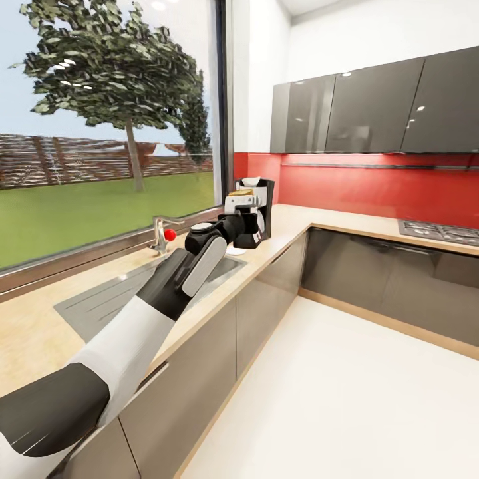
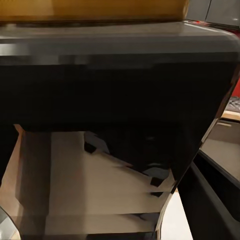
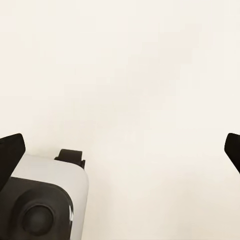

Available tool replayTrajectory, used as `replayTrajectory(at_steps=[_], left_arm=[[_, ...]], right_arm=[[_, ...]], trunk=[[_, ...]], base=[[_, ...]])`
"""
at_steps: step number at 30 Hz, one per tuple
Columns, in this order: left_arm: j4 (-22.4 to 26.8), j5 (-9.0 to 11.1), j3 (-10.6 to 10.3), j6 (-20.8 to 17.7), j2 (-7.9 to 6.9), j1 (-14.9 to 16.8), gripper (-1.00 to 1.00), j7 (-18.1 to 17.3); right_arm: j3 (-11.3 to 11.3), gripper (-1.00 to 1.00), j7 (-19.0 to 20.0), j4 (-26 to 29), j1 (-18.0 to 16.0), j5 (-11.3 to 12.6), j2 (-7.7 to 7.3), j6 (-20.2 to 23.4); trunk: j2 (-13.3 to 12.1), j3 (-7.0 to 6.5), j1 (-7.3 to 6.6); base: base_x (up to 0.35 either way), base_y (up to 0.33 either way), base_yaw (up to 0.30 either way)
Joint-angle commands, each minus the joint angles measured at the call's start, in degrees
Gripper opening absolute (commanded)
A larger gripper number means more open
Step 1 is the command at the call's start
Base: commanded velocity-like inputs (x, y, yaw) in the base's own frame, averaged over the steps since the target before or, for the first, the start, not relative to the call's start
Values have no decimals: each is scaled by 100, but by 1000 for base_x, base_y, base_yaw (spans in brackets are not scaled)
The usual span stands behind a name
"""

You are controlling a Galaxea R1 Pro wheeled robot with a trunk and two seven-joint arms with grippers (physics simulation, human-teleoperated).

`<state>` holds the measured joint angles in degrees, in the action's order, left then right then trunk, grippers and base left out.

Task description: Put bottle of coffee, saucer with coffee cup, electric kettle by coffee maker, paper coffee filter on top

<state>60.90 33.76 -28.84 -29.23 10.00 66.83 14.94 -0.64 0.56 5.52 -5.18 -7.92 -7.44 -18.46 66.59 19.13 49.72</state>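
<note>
The black coffee maker [image 1: 261,211] stands on the kitchen countertop [image 1: 293,223] near the corner, with a white paper coffee filter [image 1: 251,181] on top. My left gripper [image 1: 237,203] is stretched out right in front of it, shut on the bottle of coffee [image 1: 241,193], whose yellow lid shows above the wrist. Close up, that dark glossy bottle [image 2: 115,100] fills most of the view, with a black finger showing at the lower right. A white saucer [image 1: 234,251] peeks out under the wrist. My right gripper [image 3: 120,150] hangs open over the pale floor. The coffee cup, electric kettle and kitchen shelf are out of view.
A steel sink [image 1: 113,296] and a tap [image 1: 159,233] with a red knob lie under my left forearm. A gas hob [image 1: 439,231] sits on the right counter run, under glossy grey wall cabinets [image 1: 372,106]. White floor [image 1: 346,399] spreads open to the right.
</note>
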Motion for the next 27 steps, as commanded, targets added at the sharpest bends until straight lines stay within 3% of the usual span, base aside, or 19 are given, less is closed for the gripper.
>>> replayTrajectory(at_steps=[1,11,27], left_arm=[[5,60,-7,-12,0,6,-100,53],[-90,59,-7,-12,0,5,-100,53],[-195,61,-7,-12,0,5,-100,53]], right_arm=[[-1,100,6,-2,-3,-23,-2,-17],[-2,100,6,2,-7,-17,5,-17],[-6,100,6,2,-3,-17,6,-17]], trunk=[[4,7,0],[4,7,0],[4,7,0]], base=[[0,0,0],[30,-28,0],[188,-153,0]])
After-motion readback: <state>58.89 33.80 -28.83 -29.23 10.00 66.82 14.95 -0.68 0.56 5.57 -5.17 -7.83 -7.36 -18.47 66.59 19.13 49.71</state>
